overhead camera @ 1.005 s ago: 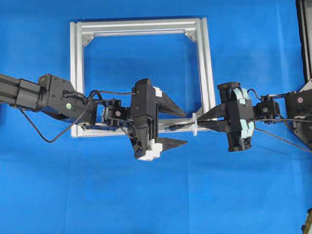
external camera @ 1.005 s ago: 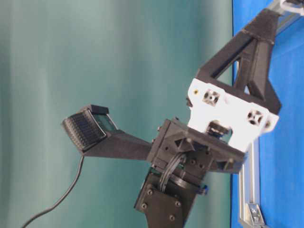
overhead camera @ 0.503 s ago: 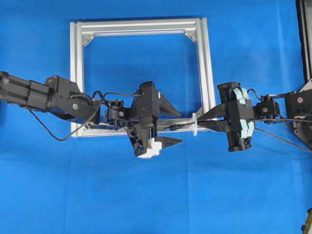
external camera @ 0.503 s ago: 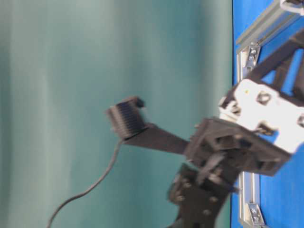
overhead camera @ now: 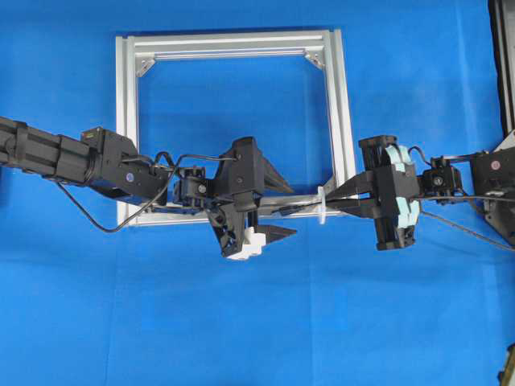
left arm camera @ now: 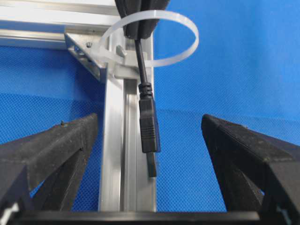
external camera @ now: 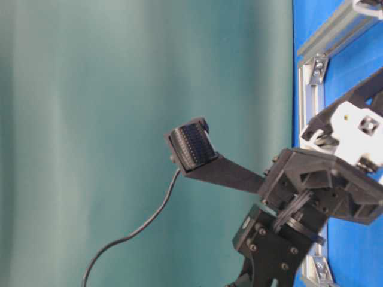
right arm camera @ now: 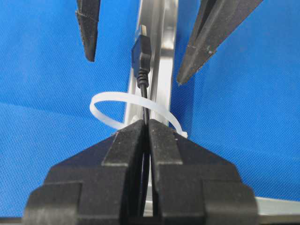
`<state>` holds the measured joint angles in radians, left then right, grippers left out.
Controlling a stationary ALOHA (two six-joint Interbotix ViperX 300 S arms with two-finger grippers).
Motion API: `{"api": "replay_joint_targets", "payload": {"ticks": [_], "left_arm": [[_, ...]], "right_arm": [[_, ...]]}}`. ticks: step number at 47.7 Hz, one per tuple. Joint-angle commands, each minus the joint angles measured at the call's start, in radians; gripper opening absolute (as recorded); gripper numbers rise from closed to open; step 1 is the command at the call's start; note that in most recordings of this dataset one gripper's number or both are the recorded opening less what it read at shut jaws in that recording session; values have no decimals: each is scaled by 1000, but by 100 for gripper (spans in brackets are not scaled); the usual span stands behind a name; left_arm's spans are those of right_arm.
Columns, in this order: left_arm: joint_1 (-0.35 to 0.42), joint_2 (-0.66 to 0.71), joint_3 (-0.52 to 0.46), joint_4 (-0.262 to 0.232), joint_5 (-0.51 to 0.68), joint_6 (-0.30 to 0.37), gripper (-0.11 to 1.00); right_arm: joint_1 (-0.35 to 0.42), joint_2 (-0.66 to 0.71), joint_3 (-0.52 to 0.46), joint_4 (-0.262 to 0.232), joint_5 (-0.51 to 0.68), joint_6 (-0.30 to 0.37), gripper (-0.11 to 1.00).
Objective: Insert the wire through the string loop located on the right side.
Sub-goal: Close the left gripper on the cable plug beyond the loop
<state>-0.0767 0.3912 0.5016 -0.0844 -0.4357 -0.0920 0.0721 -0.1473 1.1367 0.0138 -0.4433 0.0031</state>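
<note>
Right pincer [right arm camera: 146,123] is clamped shut on the wire [left arm camera: 139,54], and you can see why it's holding so close to the end: only a short stub sticks out past the fingertips, so the plug [left arm camera: 149,126] stays stiff and pointed instead of flopping. In the left wrist view that plug has already poked through the white loop [left arm camera: 185,26] and hangs just over the frame's rail [left arm camera: 112,154], roughly in line with it. The loop itself stands up from the frame [overhead camera: 342,121] at its near right corner, where the near rail meets the right one, so the frame keeps it steady while you feed the wire through.

Your left pincer [overhead camera: 280,207] is spread wide, holding nothing, with one finger [left arm camera: 51,145] on each side of the rail. From its own camera the plug sits between the two fingers but further out toward the loop, not touching either. My guess is it's set up that way to catch the plug on the far side of the loop and pull it the rest of the way, while the right one keeps the wire from backing out.

If you close the left now, I can't tell from these views whether the pads would land on the plug or short of it.
</note>
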Motion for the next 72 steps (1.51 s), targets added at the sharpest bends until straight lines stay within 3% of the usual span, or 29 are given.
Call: {"api": "replay_joint_targets", "payload": {"ticks": [1,60,66,70,72], "left_arm": [[3,-20,-8,3,-9,2,86],[5,-20,-8,3,-11,2,85],[5,-20,-8,3,-18,2,78],[3,-20,-6,3,-31,2,63],[5,-20,-5,3,-38,2,50]], "right_arm": [[2,-8,-9,-2,-11,0,-3],[2,-8,-11,-3,-11,0,-3],[2,-8,-9,-2,-11,-2,-3],[2,-8,-9,-2,-11,-2,-3],[2,-8,-9,-3,-11,0,-3]]}}
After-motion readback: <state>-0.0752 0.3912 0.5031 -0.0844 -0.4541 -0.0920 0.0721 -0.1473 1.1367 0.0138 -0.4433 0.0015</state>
